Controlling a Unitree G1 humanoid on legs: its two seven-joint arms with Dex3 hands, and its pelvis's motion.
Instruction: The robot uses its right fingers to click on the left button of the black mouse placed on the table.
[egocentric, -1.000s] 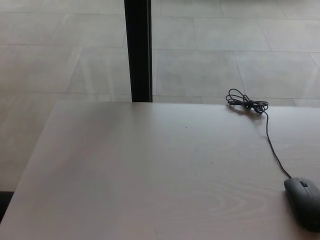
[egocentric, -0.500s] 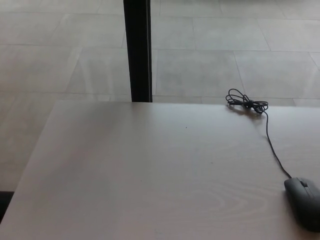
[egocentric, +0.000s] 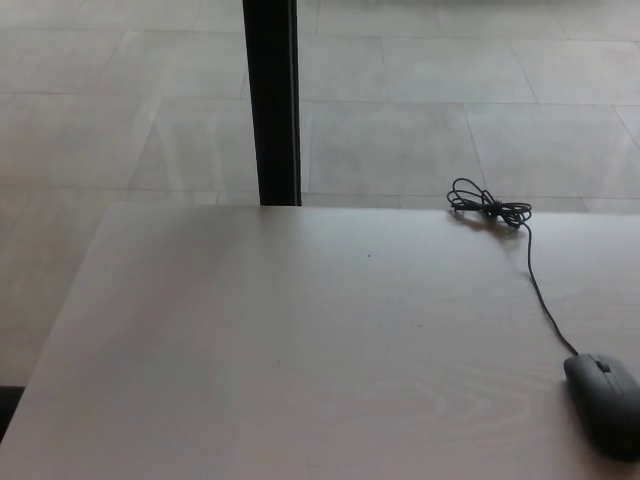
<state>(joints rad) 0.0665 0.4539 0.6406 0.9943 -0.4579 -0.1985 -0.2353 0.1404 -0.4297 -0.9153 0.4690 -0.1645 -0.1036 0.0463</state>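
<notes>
Neither hand is showing up in the head view right now, so can't tell if they're open or closed. The black mouse (egocentric: 605, 403) is sitting near the right edge of the pale wood table (egocentric: 280, 340), partly cut off by the picture's edge. Its cable (egocentric: 541, 296) is running away from the mouse toward the table's far edge, ending in a bundled coil (egocentric: 488, 208) there. My guess: it's parked on that side so the right fingers are getting an easy reach. Click not yet done.

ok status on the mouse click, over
Both hands out of view. Black mouse untouched at table's near right, cord trailing back. Nothing in the way.
</notes>
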